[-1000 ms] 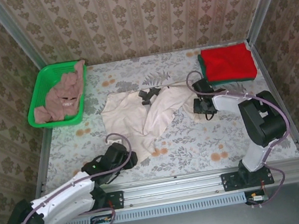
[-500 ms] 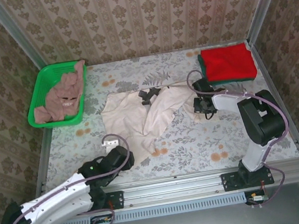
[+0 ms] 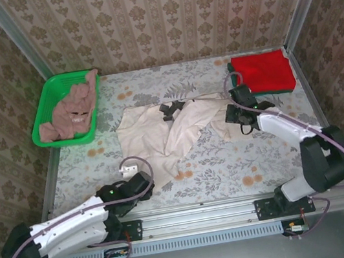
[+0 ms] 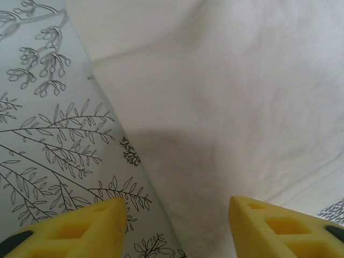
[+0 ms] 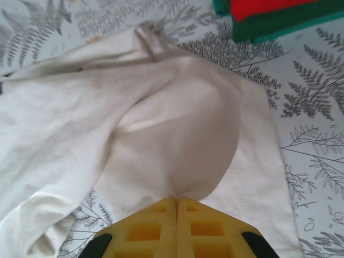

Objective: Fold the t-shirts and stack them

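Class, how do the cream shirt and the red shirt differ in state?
The cream shirt lies unfolded and rumpled mid-table; the red shirt sits folded in the far right corner. The right gripper is shut on the cream shirt; the red shirt is not held. The cream one has a dark print; the red one looks plain.

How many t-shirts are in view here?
4: a cream one spread mid-table, a red one folded on a green one at the far right corner, a pink-brown one in the basket. More may lie hidden beneath.
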{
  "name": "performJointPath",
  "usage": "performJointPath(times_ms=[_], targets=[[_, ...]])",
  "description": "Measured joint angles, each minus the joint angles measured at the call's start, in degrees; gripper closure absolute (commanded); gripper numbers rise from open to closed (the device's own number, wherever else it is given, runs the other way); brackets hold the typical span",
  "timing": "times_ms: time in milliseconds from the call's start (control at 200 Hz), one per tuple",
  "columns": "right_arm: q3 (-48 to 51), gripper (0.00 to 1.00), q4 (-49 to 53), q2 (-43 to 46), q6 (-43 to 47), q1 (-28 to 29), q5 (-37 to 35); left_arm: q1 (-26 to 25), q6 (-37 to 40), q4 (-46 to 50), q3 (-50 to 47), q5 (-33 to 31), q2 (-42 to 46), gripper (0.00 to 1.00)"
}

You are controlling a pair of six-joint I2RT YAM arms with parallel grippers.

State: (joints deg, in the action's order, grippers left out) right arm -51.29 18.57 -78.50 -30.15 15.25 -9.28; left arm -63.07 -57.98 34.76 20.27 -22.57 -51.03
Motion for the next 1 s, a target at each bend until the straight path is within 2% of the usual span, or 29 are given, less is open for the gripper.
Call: performJointPath(times_ms=[115,240,320,405,525,660,795,965,1000], targets=[[0.0,1.0,2.1,2.6,0.5,0.0,-0.8,-3.3,-2.0,0.7,1.4,-0.6,-3.4,0.45],[0.0,1.0,4.8,4.5,1.7,0.0,-1.4,-6.4,-4.5,0.3,2.6,-1.2,-5.9,0.47],[-0.1,1.0,6.3,5.9,2.1,0.0,-1.8,-6.8,-5.6,-1.0,2.5,-1.1,-6.9,0.55],[-0.1,1.0,7.4,7.5,2.4,0.0,-2.2,-7.0,-6.2,-2.1,2.1,-1.1,-7.4,0.56],[-0.1,1.0,8.0,9.8,2.8,0.0,-2.5,-7.0,-7.4,-2.1,1.5,-1.2,-7.4,0.49],[-0.1,1.0,8.7,10.8,3.0,0.0,-2.6,-7.0,-8.9,-0.9,1.0,-1.6,-7.0,0.48],[0.0,1.0,8.9,10.8,3.0,0.0,-2.6,-7.0,-9.8,-1.1,0.7,-1.8,-7.1,0.68],[0.0,1.0,8.9,10.9,3.0,0.0,-2.4,-7.0,-9.3,-2.6,0.7,-2.0,-7.5,1.0],[0.0,1.0,9.1,11.2,3.0,0.0,-2.1,-7.0,-8.8,-2.6,0.7,-2.1,-7.1,1.0]])
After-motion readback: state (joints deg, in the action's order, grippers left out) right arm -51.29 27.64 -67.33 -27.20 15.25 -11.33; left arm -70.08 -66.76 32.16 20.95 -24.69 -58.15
